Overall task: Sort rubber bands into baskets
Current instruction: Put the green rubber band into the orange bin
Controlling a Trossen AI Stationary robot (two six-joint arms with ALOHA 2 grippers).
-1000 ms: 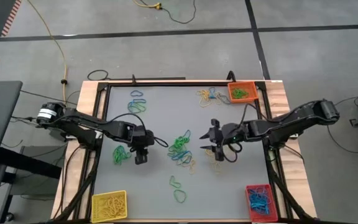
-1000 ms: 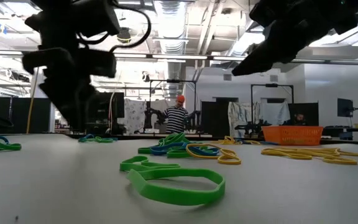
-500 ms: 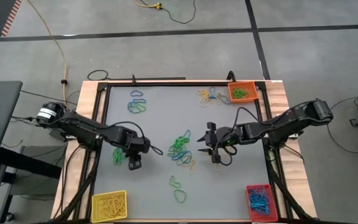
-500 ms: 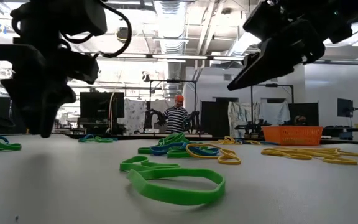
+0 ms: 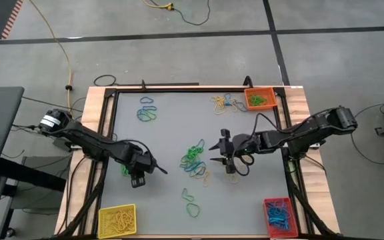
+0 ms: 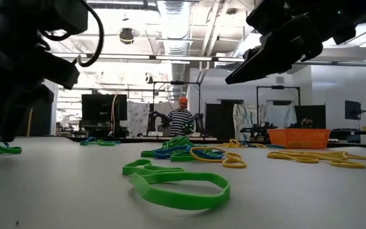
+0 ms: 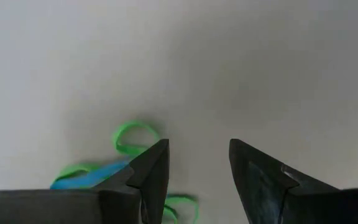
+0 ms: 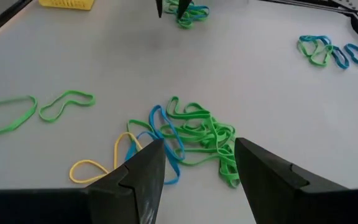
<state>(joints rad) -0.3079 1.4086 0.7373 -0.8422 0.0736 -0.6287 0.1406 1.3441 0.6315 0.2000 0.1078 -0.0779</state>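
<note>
High view: table (image 5: 259, 200) centre band pile (image 5: 195, 160) between arms; corners basketed.

Left gripper (image 7: 197, 163) hides part of blue-green rubber bands (image 7: 98, 175).

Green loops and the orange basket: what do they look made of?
Green loop: looks like rubber or a similar soft elastic, matte; it is a flat strip lying in a limp, uneven curve on the table.
Orange basket: probably moulded plastic; uniform bright colour and a straight rim. Its finish is too far off to judge.
</note>
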